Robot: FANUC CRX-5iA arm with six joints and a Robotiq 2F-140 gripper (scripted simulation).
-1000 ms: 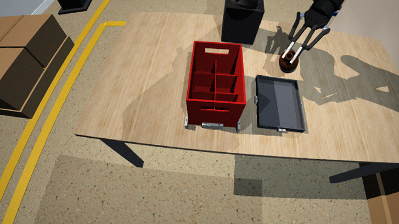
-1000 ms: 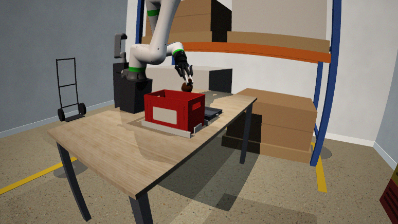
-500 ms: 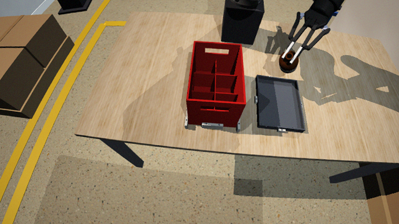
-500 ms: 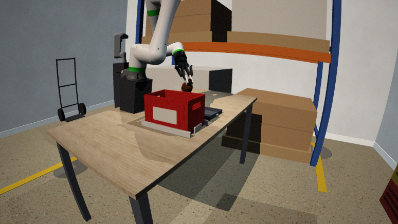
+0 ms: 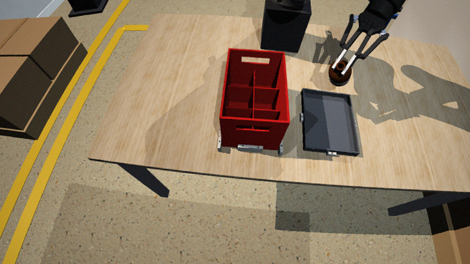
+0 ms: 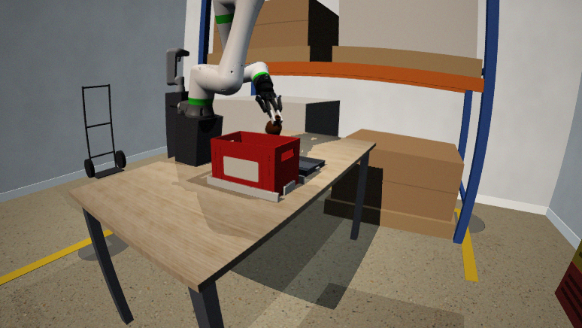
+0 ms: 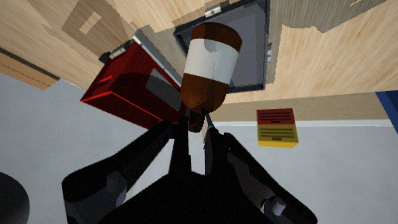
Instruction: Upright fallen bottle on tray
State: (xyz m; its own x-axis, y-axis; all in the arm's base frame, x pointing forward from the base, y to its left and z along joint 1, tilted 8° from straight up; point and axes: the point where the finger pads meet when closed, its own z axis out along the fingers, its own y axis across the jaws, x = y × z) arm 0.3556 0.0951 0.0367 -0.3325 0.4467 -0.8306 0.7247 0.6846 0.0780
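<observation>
While the hand [image 7: 196,125] is clamping the bottle [image 7: 210,65] by its thin neck, with the body hanging below the fingers and its base pointing down at the bench [image 5: 182,79], the carrying step is in hand: the bottle is off the wood and is hanging behind the tray's [image 5: 352,115] far end, not yet over it. From the wrist view the bottle is looking nearly in line with the fingers, brown glass with a plain white label band around the middle; no writing or brand can be read on that band. Just past it in that view, the grey tray is lying with its floor showing, and the red crate [image 5: 254,93] is sitting beside it, apart from both hand and bottle. The next move, as I judge it, is calling for a short travel toward the tray's middle, then a straight descent until the base is resting flat on the tray floor, and only then an opening of the fingers; a tilted set-down or an early release could be tipping the bottle over. The hand should also be keeping off the tray rim and the crate wall, since both must stay put. Farther off, on the floor, a small red and yellow placard [image 7: 277,127] is showing dark lines too blurred to read.
</observation>
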